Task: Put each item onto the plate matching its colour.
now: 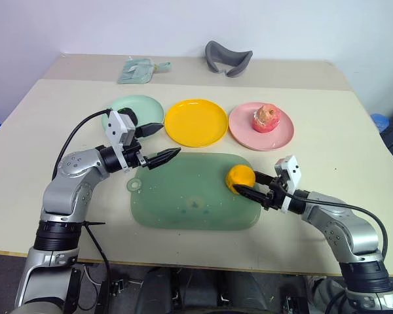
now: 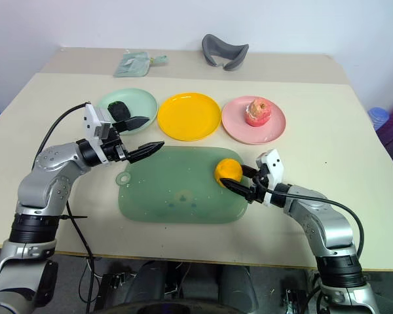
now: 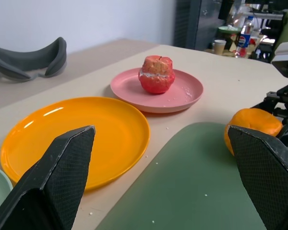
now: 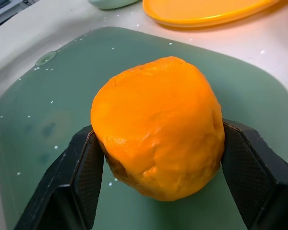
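Orange fruit [image 4: 158, 127] sits on dark-green tray [image 1: 183, 196], near tray's right end, w/ right gripper [image 1: 257, 184] clamped on it: one finger pressed to each side. Left gripper [image 1: 158, 142] hovers over tray's far-left corner, fingers wide apart, nothing between them. Three plates in a row beyond tray: mint green plate [image 2: 141, 99] w/ black lumpy piece [image 2: 120, 108] on it, yellow plate [image 1: 196, 122] bare in the middle, pink plate [image 1: 281, 134] w/ red apple [image 1: 266, 118] on it. Grey curved object [image 1: 228, 57] lies at table's far edge, well apart from plates.
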`<state>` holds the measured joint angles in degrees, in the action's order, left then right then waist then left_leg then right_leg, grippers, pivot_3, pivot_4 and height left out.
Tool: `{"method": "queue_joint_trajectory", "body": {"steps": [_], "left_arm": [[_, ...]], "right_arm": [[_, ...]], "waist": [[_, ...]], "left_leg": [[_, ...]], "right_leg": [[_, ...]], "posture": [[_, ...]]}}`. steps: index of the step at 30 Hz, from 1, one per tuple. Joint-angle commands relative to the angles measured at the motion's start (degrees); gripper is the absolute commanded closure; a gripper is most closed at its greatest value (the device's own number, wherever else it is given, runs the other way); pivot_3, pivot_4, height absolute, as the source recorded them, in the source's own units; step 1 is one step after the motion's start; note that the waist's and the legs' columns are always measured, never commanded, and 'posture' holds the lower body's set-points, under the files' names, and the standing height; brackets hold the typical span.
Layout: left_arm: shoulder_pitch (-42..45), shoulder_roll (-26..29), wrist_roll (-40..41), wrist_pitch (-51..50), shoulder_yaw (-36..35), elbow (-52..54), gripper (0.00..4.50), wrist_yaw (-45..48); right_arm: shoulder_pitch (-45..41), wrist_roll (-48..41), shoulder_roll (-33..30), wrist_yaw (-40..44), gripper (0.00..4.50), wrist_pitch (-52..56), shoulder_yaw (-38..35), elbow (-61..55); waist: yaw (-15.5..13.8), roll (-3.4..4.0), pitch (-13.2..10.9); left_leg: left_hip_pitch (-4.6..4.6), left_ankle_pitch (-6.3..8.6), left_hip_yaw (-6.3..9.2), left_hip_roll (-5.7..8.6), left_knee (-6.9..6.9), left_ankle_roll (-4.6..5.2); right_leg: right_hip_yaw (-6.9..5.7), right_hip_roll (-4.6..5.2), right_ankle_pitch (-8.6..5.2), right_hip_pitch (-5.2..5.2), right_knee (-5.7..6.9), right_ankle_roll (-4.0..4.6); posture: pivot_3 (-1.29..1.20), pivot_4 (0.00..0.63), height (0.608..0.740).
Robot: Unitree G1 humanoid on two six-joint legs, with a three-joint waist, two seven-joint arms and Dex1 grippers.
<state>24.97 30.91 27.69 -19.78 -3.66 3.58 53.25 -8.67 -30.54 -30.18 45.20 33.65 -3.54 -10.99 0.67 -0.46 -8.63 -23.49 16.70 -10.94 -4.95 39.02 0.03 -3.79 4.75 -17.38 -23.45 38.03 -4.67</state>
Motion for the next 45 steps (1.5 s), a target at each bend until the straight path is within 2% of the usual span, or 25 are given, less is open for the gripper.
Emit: {"method": "queue_joint_trajectory", "body": {"steps": [1, 9, 16, 23, 30, 32, 33, 34, 41, 45], "left_arm": [[-0.4, 0.2, 1.3, -0.3, -1.6, 2.7, 0.0, -0.7], [-4.2, -1.6, 1.9, -1.1, -6.8, 4.8, 0.0, -9.7], [-8.3, -5.4, -0.6, -0.9, -8.3, 9.3, 0.0, -20.0], [-10.2, -8.0, -3.4, -1.7, -8.6, 12.4, 0.0, -29.5], [-11.6, -7.9, -3.3, -1.1, -8.9, 12.8, 0.0, -30.4], [-12.1, -8.0, -3.2, -0.9, -8.8, 13.0, 0.0, -30.2], [-12.3, -7.9, -3.0, -0.9, -8.7, 12.8, 0.0, -29.7], [-12.8, -7.7, -3.4, -0.7, -8.3, 12.6, 0.0, -29.3], [-15.7, -6.6, -2.9, 0.0, -6.6, 14.2, 0.0, -24.6], [-16.4, -5.9, -6.5, 3.2, -4.6, 14.3, 0.0, -23.6]], "right_arm": [[-4.2, -1.1, 1.6, -0.9, 1.61, -1.6, -1.0, -1.7], [-21.6, 7.3, 12.8, -10.0, 1.61, -9.4, 3.2, 11.7], [-33.1, 14.6, 21.1, -13.6, 1.61, -23.3, 5.2, 29.2], [-41.3, 17.4, 24.0, -13.1, 1.61, -33.2, 4.2, 46.3], [-44.7, 18.2, 24.7, -11.8, 1.61, -38.1, 3.2, 55.7], [-45.0, 18.5, 24.8, -11.7, 0.58, -38.7, 3.1, 56.9], [-45.4, 18.9, 24.9, -11.8, 0.25, -39.2, 3.2, 57.8], [-45.8, 19.2, 25.0, -11.9, 0.12, -39.6, 3.3, 58.5], [-45.5, 20.4, 24.7, -13.3, 0.12, -41.2, 3.1, 57.4], [-39.7, 19.6, 21.7, -11.8, 0.12, -38.1, 3.3, 45.1]], "waist": [[0.1, 0.0, 0.0], [0.4, 0.01, 0.0], [0.1, -0.01, 0.0], [0.5, 0.0, 0.0], [0.5, 0.0, 0.0], [0.6, 0.0, 0.0], [0.6, 0.0, 0.0], [0.6, 0.0, 0.0], [0.6, 0.01, 0.0], [0.3, 0.02, 0.0]], "left_leg": [[0.0, 0.0, 0.0, 0.0, 0.0, 0.0], [0.02, 0.0, 0.01, -0.02, -0.01, 0.0], [-0.01, 0.0, 0.01, 0.02, 0.01, 0.0], [-0.01, 0.0, 0.01, 0.0, -0.02, 0.0], [-0.01, 0.0, -0.01, -0.01, -0.02, -0.01], [-0.01, 0.0, -0.02, -0.01, -0.02, -0.01], [-0.01, 0.0, -0.02, -0.01, -0.02, -0.01], [-0.01, 0.0, -0.02, -0.01, -0.02, -0.01], [-0.01, 0.0, -0.03, -0.01, -0.02, -0.01], [-0.01, 0.0, -0.02, -0.02, -0.03, -0.01]], "right_leg": [[0.0, 0.0, 0.0, 0.0, 0.0, 0.0], [0.01, -0.03, 0.0, -0.03, 0.02, 0.0], [0.0, 0.03, 0.0, -0.01, 0.02, 0.0], [-0.01, 0.01, 0.0, -0.02, 0.04, 0.0], [-0.01, 0.01, 0.0, -0.03, 0.04, 0.0], [0.0, 0.01, 0.0, -0.03, 0.04, 0.0], [0.0, 0.01, 0.0, -0.03, 0.04, 0.0], [0.0, 0.01, 0.0, -0.03, 0.05, 0.0], [0.0, 0.02, 0.0, -0.03, 0.05, 0.0], [0.0, 0.03, 0.0, -0.04, 0.04, 0.0]], "posture": [[0.0, 0.15, 0.74], [0.0, 0.15, 0.74], [0.0, 0.15, 0.74], [0.0, 0.15, 0.74], [0.0, 0.15, 0.74], [0.0, 0.15, 0.74], [0.0, 0.15, 0.74], [0.0, 0.15, 0.74], [0.0, 0.15, 0.74], [0.0, 0.15, 0.74]]}}
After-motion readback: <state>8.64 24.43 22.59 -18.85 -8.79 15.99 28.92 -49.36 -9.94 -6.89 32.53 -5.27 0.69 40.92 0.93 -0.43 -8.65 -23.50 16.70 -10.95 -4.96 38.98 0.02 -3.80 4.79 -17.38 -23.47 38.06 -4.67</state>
